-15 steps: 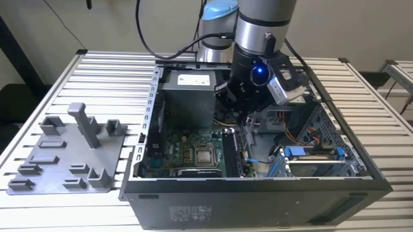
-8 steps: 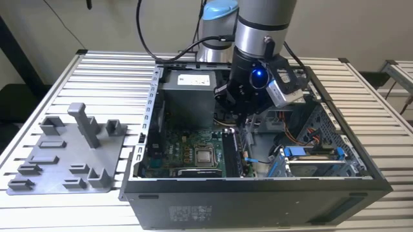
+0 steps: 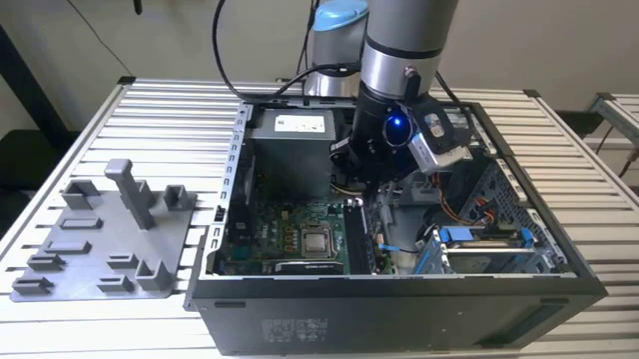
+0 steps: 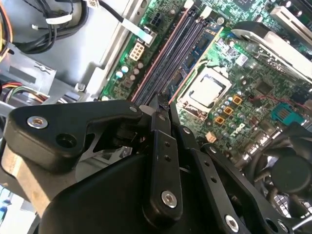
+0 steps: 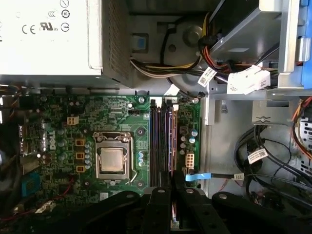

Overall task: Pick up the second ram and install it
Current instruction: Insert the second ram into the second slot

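The second ram (image 5: pixel 170 146) shows edge-on as a thin dark strip with a pinkish-purple edge. It is held above the memory slots (image 5: pixel 157 146) beside the CPU socket (image 5: pixel 111 160). My gripper (image 5: pixel 171 187) reaches down into the open computer case (image 3: pixel 230 194), directly over those slots. Its black fingers (image 5: pixel 158 204) stand close together with the ram's near end between them. In the second wrist view the gripper (image 4: pixel 162 103) meets at a point right above the slots (image 4: pixel 168 53). In the exterior view the gripper (image 3: pixel 375 196) hangs low over the motherboard (image 3: pixel 289 239).
The power supply (image 3: pixel 289 123) fills the far end of the case. Bundled cables (image 5: pixel 273 156) and a blue-trimmed drive cage (image 3: pixel 489 247) lie to the exterior view's right of the slots. A gray holder plate with upright blocks (image 3: pixel 100 239) sits on the slatted table (image 3: pixel 170 112) outside the case.
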Controlling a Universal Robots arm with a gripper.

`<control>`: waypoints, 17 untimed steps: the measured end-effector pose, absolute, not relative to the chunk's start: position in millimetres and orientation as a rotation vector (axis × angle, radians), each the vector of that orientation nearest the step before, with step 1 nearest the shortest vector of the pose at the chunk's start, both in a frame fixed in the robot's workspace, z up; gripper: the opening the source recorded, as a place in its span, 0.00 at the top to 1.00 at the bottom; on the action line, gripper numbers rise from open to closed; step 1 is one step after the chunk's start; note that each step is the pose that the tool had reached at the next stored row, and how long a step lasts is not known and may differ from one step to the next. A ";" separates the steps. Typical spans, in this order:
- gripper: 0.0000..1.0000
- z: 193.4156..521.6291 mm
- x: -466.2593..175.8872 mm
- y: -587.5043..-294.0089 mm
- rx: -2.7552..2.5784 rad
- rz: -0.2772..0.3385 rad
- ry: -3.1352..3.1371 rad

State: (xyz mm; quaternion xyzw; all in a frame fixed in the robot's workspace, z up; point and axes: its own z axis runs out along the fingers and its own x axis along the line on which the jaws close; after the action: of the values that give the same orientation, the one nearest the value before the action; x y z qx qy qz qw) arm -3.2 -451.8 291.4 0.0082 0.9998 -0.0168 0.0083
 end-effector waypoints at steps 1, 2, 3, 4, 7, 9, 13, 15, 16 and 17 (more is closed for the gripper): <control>0.86 289.6 -5.2 -451.6 0.026 -0.052 3.124; 0.86 287.7 -6.9 -451.6 0.026 -0.052 3.124; 0.86 285.9 -8.0 -451.6 0.026 -0.052 3.124; 0.86 284.2 -8.4 -451.6 0.026 -0.052 3.124; 0.86 278.6 -8.6 -451.6 0.026 -0.053 3.124; 0.86 275.0 -8.7 -451.6 0.026 -0.052 3.124; 0.86 268.1 -8.7 -451.6 0.026 -0.052 3.124; 0.86 264.6 -8.7 -451.6 0.026 -0.053 3.124; 0.86 262.8 -8.8 -451.6 0.026 -0.052 3.124; 0.86 261.0 -9.0 -451.6 0.026 -0.052 3.124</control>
State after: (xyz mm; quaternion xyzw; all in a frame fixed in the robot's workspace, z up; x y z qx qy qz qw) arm -9.0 -451.6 261.0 0.0083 0.9998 -0.0168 0.0083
